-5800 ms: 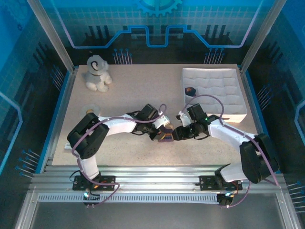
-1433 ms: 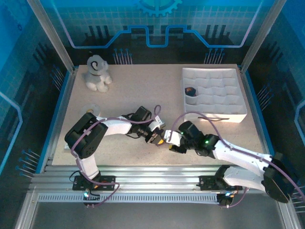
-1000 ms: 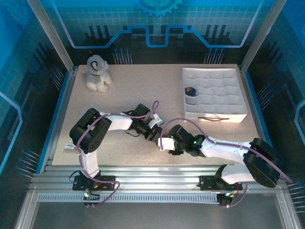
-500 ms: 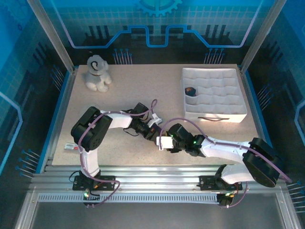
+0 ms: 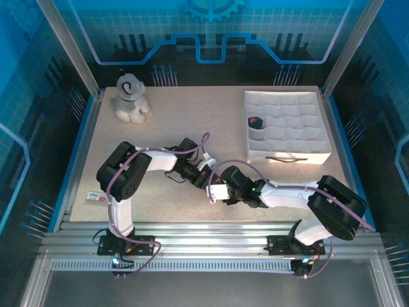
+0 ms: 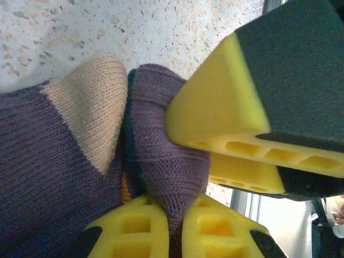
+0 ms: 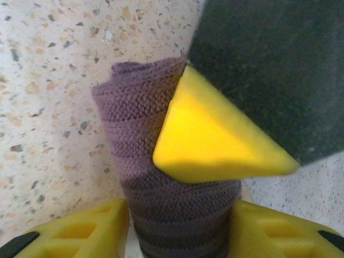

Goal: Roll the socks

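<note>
Purple socks, lower frame, are pinched by left claw and right claw is closing around them; opposing pulls could unravel them.

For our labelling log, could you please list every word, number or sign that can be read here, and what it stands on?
No text here can be read.
The small white tag near the table left edge: too small to read.
The gear emblem on the back wall: a sign, no words.

socks: cut by left, bottom edges | tray item: too small to identify
</note>
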### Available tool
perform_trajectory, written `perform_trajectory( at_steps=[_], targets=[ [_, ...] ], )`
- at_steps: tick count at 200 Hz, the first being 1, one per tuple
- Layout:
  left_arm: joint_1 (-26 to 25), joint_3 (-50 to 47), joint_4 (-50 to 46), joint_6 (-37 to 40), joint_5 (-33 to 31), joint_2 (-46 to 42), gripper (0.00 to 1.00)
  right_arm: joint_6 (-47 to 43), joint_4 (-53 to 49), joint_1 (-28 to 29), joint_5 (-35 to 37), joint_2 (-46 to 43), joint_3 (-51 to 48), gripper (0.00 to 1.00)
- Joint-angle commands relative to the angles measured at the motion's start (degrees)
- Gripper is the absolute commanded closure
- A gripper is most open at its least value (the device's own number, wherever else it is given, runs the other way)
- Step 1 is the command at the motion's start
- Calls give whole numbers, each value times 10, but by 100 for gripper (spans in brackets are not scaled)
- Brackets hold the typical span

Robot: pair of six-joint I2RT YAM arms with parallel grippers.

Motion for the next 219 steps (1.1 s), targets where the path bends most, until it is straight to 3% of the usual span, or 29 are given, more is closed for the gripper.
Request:
perform_trajectory(
  at_steps=[1, 16, 41, 76, 146, 163, 193, 219],
  targets=[
    [2, -7, -50, 3, -4, 20, 100, -15, -15, 6, 13, 33, 5, 55],
    [5, -6, -54, 4, -4, 18, 100, -18, -20, 13, 32, 48, 11, 67],
    [8, -9, -51, 2, -20, 6, 99, -14, -67, 24, 50, 58, 31, 100],
    [17, -28, -13, -35, -67, -44, 77, 5, -153, 43, 41, 51, 48, 100],
    [75, -68, 33, -106, -135, -156, 64, 62, -267, 55, -12, 89, 99, 100],
    [88, -71, 24, -118, -160, -157, 64, 71, -289, 56, -40, 96, 112, 100],
    [101, -70, 21, -152, -187, -118, 76, 79, -352, 55, -89, 115, 149, 100],
    [102, -68, 48, -179, -189, -75, 79, 78, -382, 58, -107, 120, 163, 100]
  ],
)
